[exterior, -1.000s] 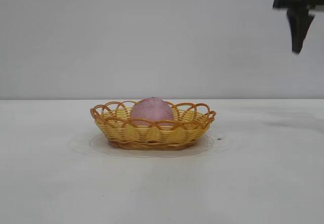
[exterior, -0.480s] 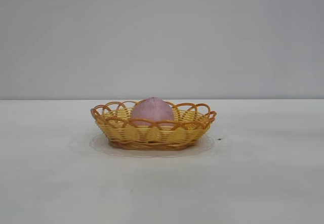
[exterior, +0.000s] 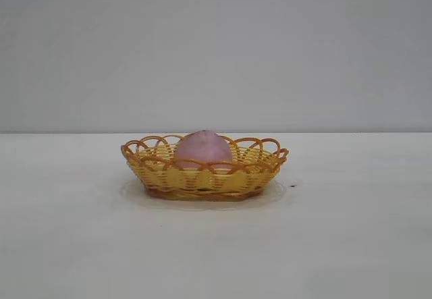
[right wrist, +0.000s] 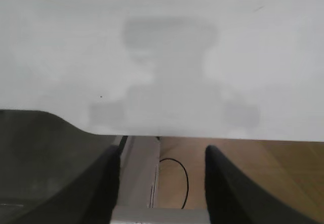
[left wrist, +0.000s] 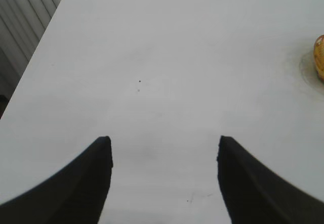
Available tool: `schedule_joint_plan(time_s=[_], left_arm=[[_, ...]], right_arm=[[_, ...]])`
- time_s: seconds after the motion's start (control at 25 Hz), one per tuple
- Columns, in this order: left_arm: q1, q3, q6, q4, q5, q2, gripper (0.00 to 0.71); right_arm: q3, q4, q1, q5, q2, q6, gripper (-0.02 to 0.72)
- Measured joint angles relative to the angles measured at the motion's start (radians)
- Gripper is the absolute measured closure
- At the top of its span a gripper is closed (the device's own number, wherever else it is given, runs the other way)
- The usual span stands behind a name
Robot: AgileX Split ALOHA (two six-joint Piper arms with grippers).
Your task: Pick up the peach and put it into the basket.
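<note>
Exterior view: peach (exterior: 202, 148) inside basket (exterior: 204, 177)

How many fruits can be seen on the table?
1: the peach, lying inside the basket at the table's middle. The basket's wall could hide something small.

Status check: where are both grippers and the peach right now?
Left gripper open, empty, over bare table. Right gripper open, empty, at the table edge. Peach sits in the basket. Nothing in the way.
</note>
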Motion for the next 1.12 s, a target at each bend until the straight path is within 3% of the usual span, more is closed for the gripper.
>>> schedule_joint_plan(time_s=[0.12,0.16,0.36,0.4,1.12], left_arm=[[0.0,0.0,0.0,0.0,0.0,0.0,0.274],[0.0,0.0,0.0,0.0,0.0,0.0,0.274],[0.0,0.0,0.0,0.0,0.0,0.0,0.274],[0.0,0.0,0.0,0.0,0.0,0.0,0.274],[0.0,0.0,0.002,0.0,0.0,-0.002,0.274]], right_arm=[[0.001,0.0,0.0,0.002,-0.189,-0.002,0.341],[0.001,0.002,0.0,0.004,-0.26,-0.002,0.393],[0.001,0.002,0.0,0.019,-0.563,-0.002,0.391],[0.001,0.002,0.0,0.027,-0.587,-0.002,0.437],[0.001,0.009,0.0,0.03,-0.596,-0.025,0.441]])
